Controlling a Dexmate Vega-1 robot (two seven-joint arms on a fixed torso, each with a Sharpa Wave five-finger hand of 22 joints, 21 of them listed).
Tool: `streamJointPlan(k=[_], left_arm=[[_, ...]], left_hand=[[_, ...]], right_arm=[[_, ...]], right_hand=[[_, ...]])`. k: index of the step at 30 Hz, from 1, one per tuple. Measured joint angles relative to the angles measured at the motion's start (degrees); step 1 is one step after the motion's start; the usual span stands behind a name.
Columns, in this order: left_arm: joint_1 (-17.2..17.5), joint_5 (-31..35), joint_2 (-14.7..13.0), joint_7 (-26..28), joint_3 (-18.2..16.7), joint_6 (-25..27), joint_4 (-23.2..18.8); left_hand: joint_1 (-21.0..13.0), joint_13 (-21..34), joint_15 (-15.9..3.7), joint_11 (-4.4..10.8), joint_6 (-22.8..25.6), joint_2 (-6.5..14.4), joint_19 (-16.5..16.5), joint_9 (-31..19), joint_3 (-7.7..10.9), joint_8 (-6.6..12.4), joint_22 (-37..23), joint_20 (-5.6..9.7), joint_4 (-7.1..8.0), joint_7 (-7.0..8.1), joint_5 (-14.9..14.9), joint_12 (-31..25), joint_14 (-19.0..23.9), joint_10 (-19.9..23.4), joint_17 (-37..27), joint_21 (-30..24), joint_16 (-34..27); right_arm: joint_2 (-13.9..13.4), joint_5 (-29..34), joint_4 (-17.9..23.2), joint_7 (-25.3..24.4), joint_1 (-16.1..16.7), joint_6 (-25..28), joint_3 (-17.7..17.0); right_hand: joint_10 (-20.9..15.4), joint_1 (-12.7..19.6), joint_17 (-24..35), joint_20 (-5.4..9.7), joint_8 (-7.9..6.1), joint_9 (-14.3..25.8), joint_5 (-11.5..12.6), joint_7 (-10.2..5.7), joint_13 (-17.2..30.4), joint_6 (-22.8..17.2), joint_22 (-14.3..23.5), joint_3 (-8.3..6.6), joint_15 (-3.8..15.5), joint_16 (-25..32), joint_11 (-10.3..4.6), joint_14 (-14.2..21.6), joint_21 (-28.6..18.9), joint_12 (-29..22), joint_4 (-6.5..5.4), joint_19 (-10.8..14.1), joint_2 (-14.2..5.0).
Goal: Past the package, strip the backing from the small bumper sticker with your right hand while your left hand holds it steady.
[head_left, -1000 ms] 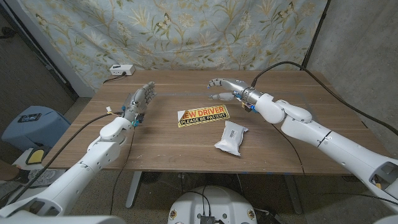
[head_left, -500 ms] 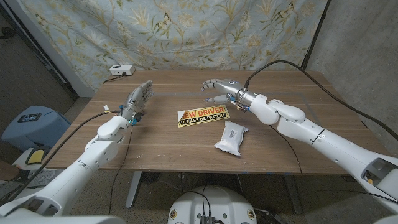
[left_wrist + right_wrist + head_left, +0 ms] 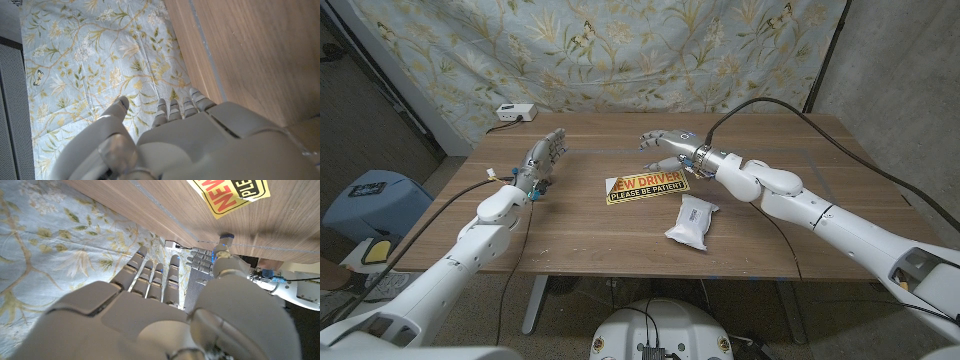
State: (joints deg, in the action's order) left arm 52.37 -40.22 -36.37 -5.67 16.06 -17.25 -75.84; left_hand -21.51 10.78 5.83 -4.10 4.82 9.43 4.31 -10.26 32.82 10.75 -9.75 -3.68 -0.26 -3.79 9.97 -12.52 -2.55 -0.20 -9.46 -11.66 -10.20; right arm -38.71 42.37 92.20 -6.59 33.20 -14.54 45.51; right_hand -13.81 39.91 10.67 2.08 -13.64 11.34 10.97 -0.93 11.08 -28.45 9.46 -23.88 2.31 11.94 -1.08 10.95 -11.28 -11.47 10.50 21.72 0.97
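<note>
The yellow sticker (image 3: 647, 186) lay flat near the middle of the wooden table (image 3: 800, 220), just beyond the white package (image 3: 691, 221). The right hand (image 3: 666, 146) hovered past the sticker's far right end, fingers spread and holding nothing (not touching it). The left hand (image 3: 544, 159) stood well apart to the left, fingers extended together, also empty.

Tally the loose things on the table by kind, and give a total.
Bumper sticker, yellow: 1
White package: 1
White box with cable at the far left corner: 1
Total: 3
</note>
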Motion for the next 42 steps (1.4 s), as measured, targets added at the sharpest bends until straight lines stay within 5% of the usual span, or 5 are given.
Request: streamJointPlan(k=[28,42], left_arm=[[-2.2,0.2,1.2,-0.5,1.4,1.2,1.6],[-2.7,0.2,1.6,-0.9,1.6,1.2,2.4]], left_hand=[[0.0,0.0,0.0,0.11,0.0,0.0,0.0,0.0,0.31,0.0,0.0,0.0,-0.31,0.0,0.0,0.0,0.0,0.3,0.0,0.2,0.0],[0.0,0.0,0.0,0.11,0.0,0.0,0.0,0.0,0.46,0.0,0.0,0.0,-0.46,0.0,0.0,0.0,0.0,0.3,0.0,0.2,0.0]], right_arm=[[4.6,3.3,-9.9,-5.1,-5.3,-5.3,5.0],[7.2,3.9,-14.4,-6.8,-7.8,-7.2,7.7]], right_hand=[[-1.4,2.7,0.1,0.59,-0.86,0.0,0.3,-1.33,0.0,-4.8,0.0,0.25,-0.12,0.4,-1.4,1.6,0.0,-0.4,-0.25,1.8,1.19],[-0.6,4.3,0.1,0.17,-1.84,0.0,0.7,-2.12,0.0,-9.2,0.0,0.49,-0.05,0.4,-0.55,1.7,0.0,0.0,-0.48,2.2,1.73]])
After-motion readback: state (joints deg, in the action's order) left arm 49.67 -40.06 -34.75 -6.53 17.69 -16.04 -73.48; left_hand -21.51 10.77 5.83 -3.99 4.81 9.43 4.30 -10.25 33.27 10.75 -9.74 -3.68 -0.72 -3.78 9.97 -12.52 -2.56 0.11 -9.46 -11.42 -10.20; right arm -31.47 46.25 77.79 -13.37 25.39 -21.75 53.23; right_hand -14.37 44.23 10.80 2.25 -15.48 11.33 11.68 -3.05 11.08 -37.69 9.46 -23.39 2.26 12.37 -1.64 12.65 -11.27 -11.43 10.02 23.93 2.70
